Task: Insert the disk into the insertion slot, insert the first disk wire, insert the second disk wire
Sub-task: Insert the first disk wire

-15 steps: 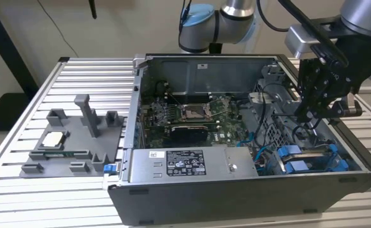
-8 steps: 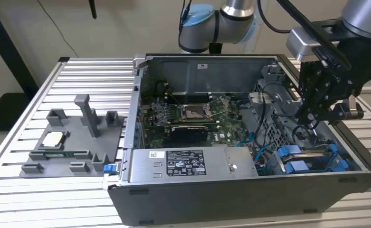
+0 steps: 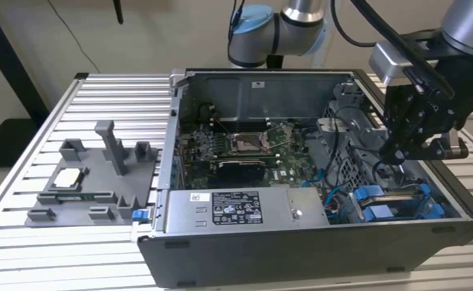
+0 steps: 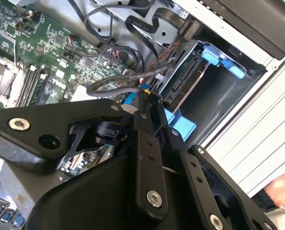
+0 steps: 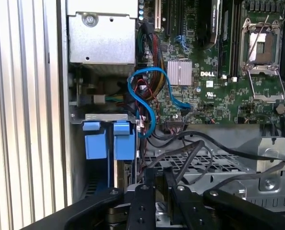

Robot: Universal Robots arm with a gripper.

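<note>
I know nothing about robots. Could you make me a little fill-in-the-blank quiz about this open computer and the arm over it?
1. The flat silver-grey hard drive, framed by a plastic carrier of bright ____, sits in the dark grey sheet-metal bay.
2. The black gripper is shut on a thin ____ wire beside that drive.
3. The grey plastic tray stands on the slatted metal table, on the exterior view's ____ of the open computer case.
Missing words: blue; black; left.
</note>
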